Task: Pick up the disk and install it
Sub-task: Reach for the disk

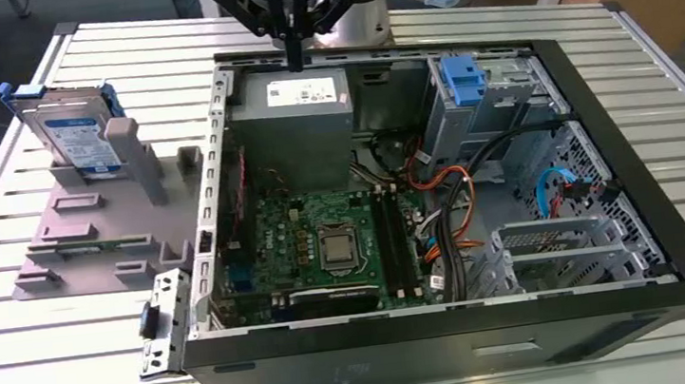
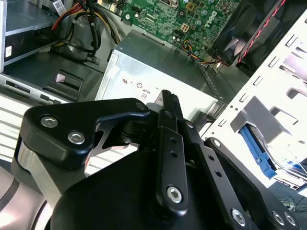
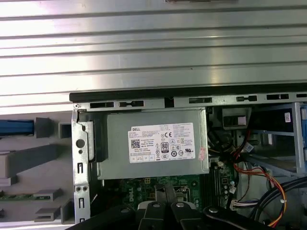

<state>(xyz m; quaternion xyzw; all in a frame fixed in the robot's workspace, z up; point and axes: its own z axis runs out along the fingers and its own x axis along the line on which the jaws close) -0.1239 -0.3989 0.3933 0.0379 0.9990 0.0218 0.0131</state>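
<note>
Well, the hard drive point(image 1: 66, 135), likely stiff, weighty and shock-shy, stands upright at a corner of the grey stand point(image 1: 78, 218), best pinched across its blue bracket point(image 1: 14, 93); the gripper point(image 1: 294, 58) has its jaws closed, empty.

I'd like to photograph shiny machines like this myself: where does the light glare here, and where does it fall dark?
First wrist view: the slatted metal table glares in bright bands. Exterior view: even light, with the computer case shadowed inside near its walls. Second wrist view: the black gripper looms dark, and the case's metal side behind it looks washed out.
</note>
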